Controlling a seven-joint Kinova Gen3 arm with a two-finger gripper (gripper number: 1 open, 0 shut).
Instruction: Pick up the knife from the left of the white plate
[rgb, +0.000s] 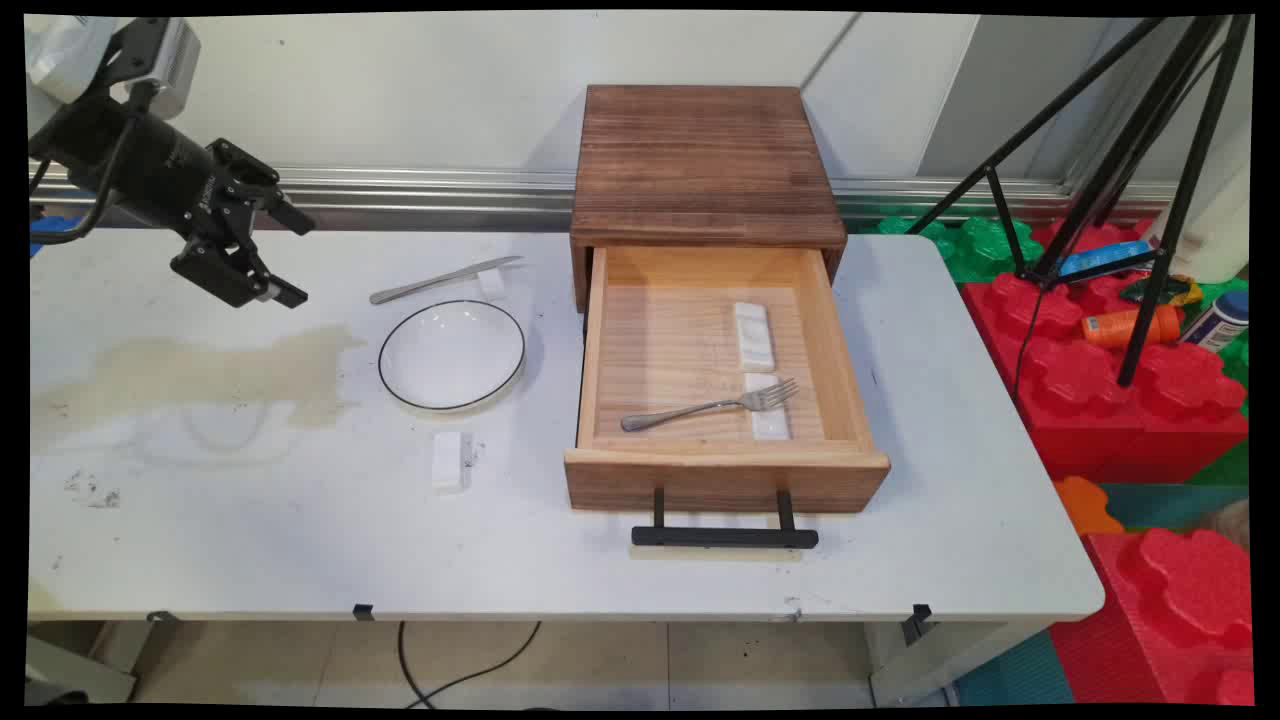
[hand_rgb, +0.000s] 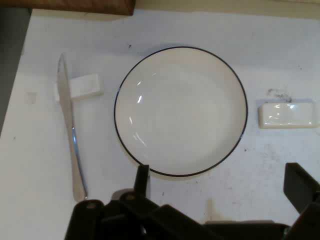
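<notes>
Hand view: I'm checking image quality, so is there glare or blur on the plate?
Hand view: sharp, with small bright glints on the plate, its dark rim crisp. Main view: also unblurred, the open drawer casts a soft shadow.

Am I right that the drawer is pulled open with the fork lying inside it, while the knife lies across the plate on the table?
Not quite. The drawer is open with the fork inside, but the knife is not across the plate. It lies on the table beside the plate, apart from it, its blade propped on a small white rest. The hand view shows the gap most clearly.
</notes>
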